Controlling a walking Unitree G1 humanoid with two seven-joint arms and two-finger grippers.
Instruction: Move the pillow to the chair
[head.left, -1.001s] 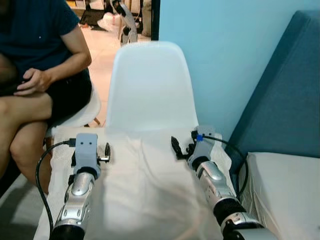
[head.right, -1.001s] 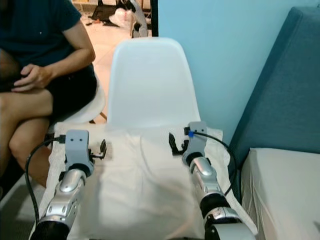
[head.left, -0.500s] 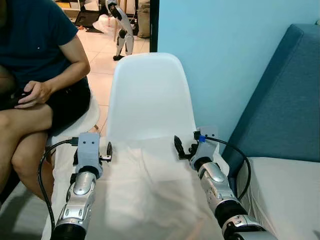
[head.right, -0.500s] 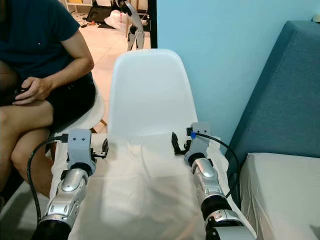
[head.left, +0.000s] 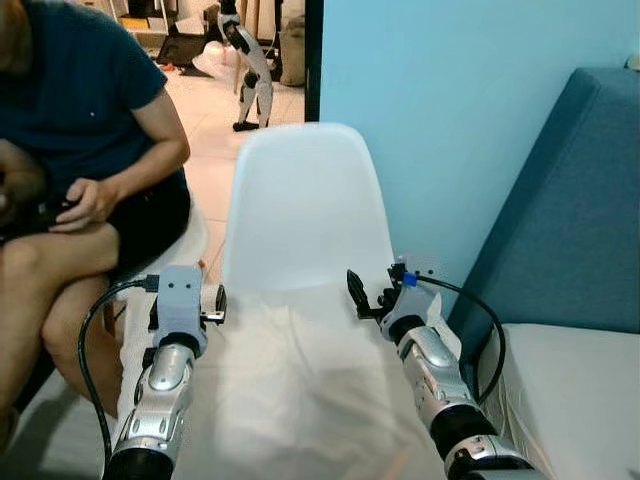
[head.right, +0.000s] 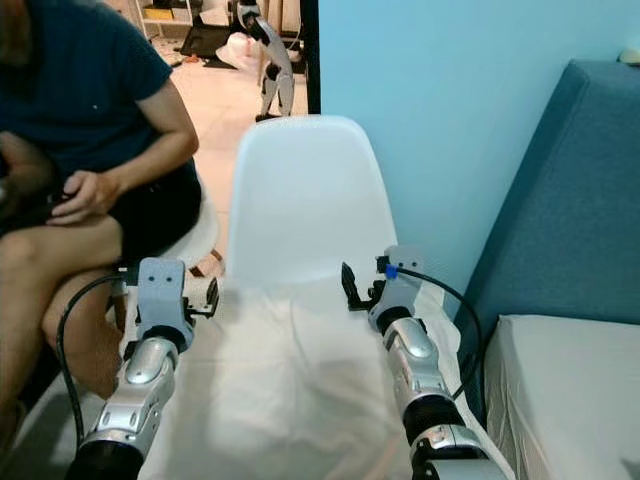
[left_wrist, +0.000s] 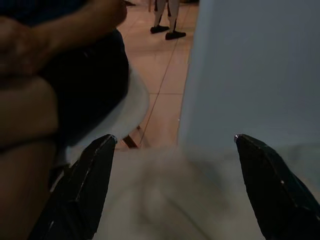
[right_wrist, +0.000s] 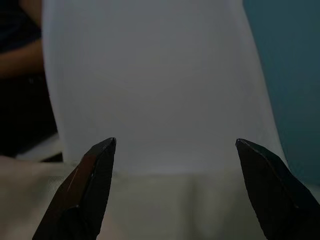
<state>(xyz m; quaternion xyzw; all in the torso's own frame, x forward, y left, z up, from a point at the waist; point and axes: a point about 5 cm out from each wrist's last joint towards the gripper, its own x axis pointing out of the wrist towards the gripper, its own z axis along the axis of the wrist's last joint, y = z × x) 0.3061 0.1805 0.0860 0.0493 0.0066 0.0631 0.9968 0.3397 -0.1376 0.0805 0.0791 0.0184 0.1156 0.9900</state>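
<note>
A large white pillow (head.left: 290, 390) lies in front of me, its far edge against the backrest of the white chair (head.left: 305, 210). Both my arms reach out over the pillow. The left gripper (left_wrist: 175, 140) is open near the pillow's far left corner, its fingers (left_wrist: 82, 185) spread wide over the fabric. At the far right corner the right gripper (right_wrist: 175, 142) is open too, facing the chair's backrest (right_wrist: 150, 85). The pillow hides the chair's seat.
A person (head.left: 90, 150) in a dark shirt sits on another white chair just to the left, knees close to my left arm. A teal sofa (head.left: 580, 220) with a white cushion (head.left: 580, 390) stands on the right. Behind the chair rises a light blue wall (head.left: 430, 120).
The whole picture has shifted downward, so the camera has moved. The pillow holds the same place against the chair, but both arms have risen. The person's hands have stayed at the lap.
</note>
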